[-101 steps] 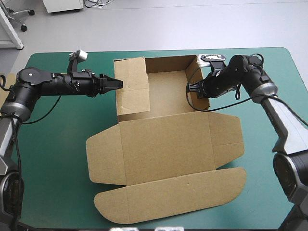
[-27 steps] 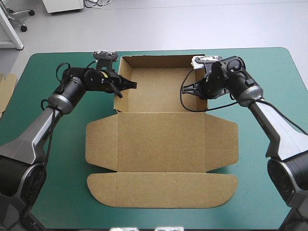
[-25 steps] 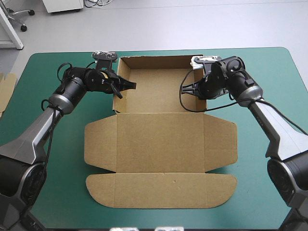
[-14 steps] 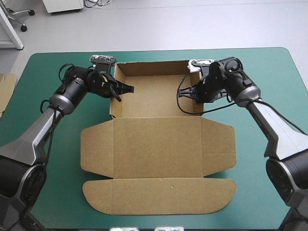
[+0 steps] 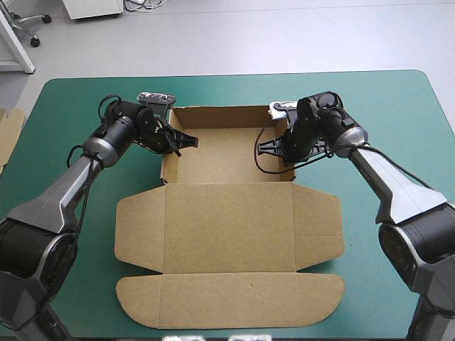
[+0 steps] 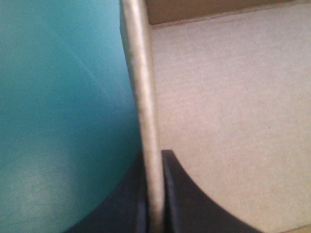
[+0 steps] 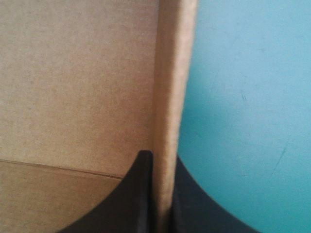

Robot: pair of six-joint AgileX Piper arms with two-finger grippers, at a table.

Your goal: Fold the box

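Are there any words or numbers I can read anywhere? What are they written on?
None: no words, numbers, labels or signs can be read in any view.
The box is plain brown board with no print showing.
The teal-green cover has no writing on it either.

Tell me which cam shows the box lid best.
High view: the lid lies flat, its whole outline in frame. Left wrist view shows only one side wall pinched in the left claw; right wrist view only the opposite wall in the right claw. No lid in either.
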